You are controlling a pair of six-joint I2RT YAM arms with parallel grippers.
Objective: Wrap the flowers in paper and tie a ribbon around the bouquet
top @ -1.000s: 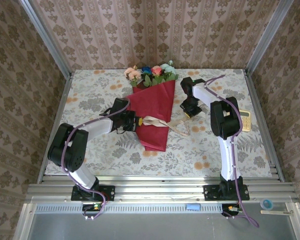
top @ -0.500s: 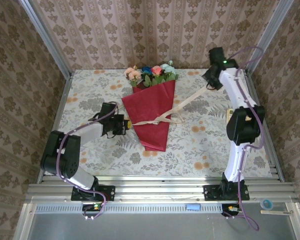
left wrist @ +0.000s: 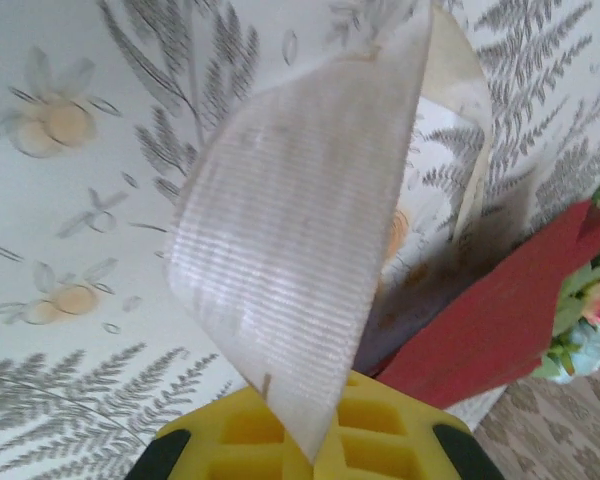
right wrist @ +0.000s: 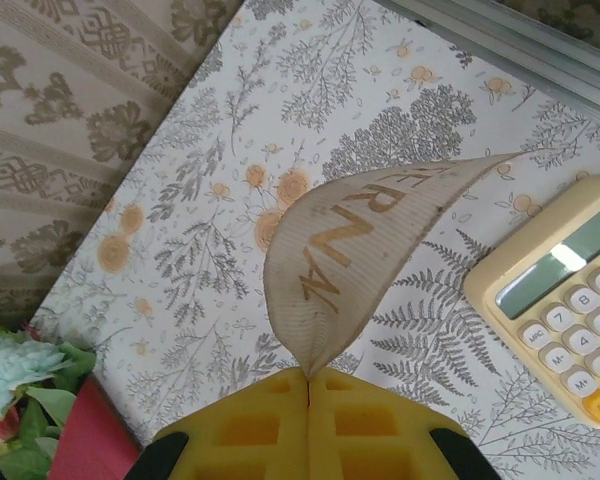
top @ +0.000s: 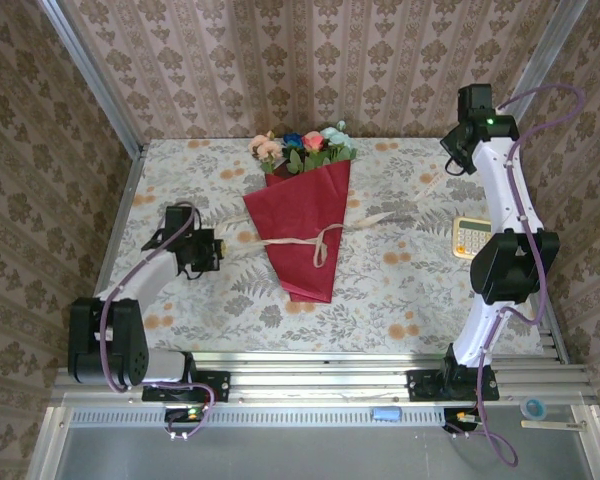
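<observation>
And there's the bouquet, lying flat in the middle of the tablecloth, narrow tip toward the arm bases and wide rim at the far end. The flowers, pink, blue, red and teal, peek out above that rim. The dark red paper is rolled into a cone, and the ribbon crosses it about halfway down, with a small loop hanging on the front. The left gripper sits left of the cone, its yellow pads pinched on one ribbon end, and the strip runs across to the cone from between them. The right gripper is over by the far right corner, clamped on the other end, with brown lettering showing on the strip. A cream calculator lies on the cloth by that arm
</observation>
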